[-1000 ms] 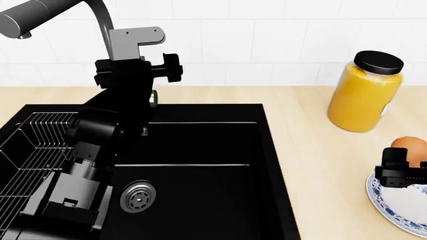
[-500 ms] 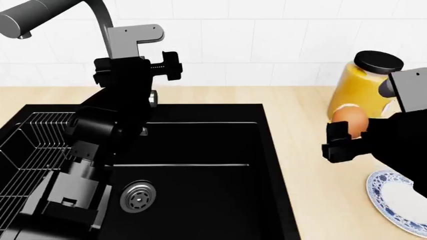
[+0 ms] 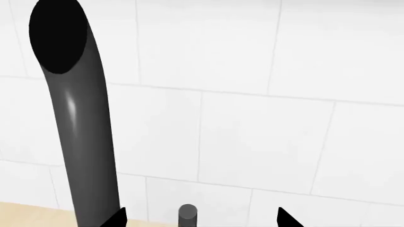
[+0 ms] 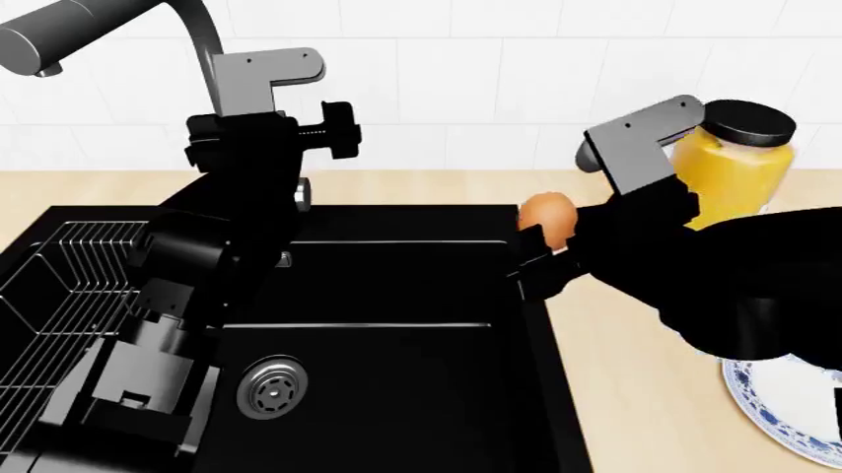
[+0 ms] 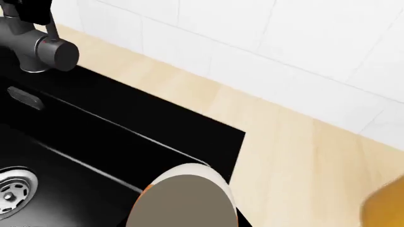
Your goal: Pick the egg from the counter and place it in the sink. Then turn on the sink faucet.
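A: Where is the egg sitting in the head view?

B: It is being held off the bench in the right gripper, just over the right rim of the sink. The jaws are clenching it from either side; in the right wrist view the egg is filling the lower middle of the picture, with the black sink beneath it and the beige bench beyond.

A: And the left gripper?

B: It is standing raised at the back of the sink, close against the upright neck of the sink faucet. In the left wrist view two dark fingertips are showing well apart at the edge of the picture, so the jaws are standing released. The dark neck of the sink faucet is rising just beside one tip, and a small grey stub is lying between the tips. Whether either tip is touching the neck cannot be told.

A: What else is showing around the sink?

B: A wire rack is lying at the left of the sink and a round steel drain is showing in its floor. On the bench to the right, a yellow-orange jar with a black lid is standing partly behind the right arm, and a blue-patterned plate is lying nearer the front edge. The chunky faucet base is showing at the far corner in the right wrist view.
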Tool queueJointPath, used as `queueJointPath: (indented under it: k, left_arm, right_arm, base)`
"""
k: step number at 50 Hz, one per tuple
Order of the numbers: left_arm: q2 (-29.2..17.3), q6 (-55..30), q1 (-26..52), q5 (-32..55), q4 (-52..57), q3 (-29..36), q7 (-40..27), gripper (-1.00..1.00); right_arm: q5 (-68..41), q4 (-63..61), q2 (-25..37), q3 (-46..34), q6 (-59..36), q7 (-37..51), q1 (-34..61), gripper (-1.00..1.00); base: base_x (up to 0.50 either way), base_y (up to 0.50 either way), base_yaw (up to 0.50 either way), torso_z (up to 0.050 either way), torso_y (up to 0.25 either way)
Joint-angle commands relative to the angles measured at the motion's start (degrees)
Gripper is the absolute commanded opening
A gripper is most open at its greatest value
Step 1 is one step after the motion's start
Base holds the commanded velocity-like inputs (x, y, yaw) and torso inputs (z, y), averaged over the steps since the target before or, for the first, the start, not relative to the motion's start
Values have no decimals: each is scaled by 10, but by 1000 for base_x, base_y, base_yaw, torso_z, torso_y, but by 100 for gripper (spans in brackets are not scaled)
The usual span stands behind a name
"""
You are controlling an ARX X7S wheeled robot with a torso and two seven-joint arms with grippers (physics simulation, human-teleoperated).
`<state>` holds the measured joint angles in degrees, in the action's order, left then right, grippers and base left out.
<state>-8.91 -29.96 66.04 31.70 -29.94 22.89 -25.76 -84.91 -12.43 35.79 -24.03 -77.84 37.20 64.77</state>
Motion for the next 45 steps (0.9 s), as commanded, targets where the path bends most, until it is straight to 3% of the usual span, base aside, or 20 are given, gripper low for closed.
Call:
queueJointPath:
  k: [1,12,45]
  left_arm:
    - [-1,-3,1,4,4,3,-2,100]
    - [-2,-3,-1,7,5,6,-2,100]
    - [-2,-6,0,18,12,11,-8,100]
  right_arm:
    - [105,40,-61,-80,31,-109,32,-100]
    - [186,91,-112,-156,91,-200,34,-100]
    - [303,236,-223,-309,197,-355,1,-100]
  base:
    - [0,0,0,0,0]
    - [0,0,0,0,0]
    - [0,0,0,0,0]
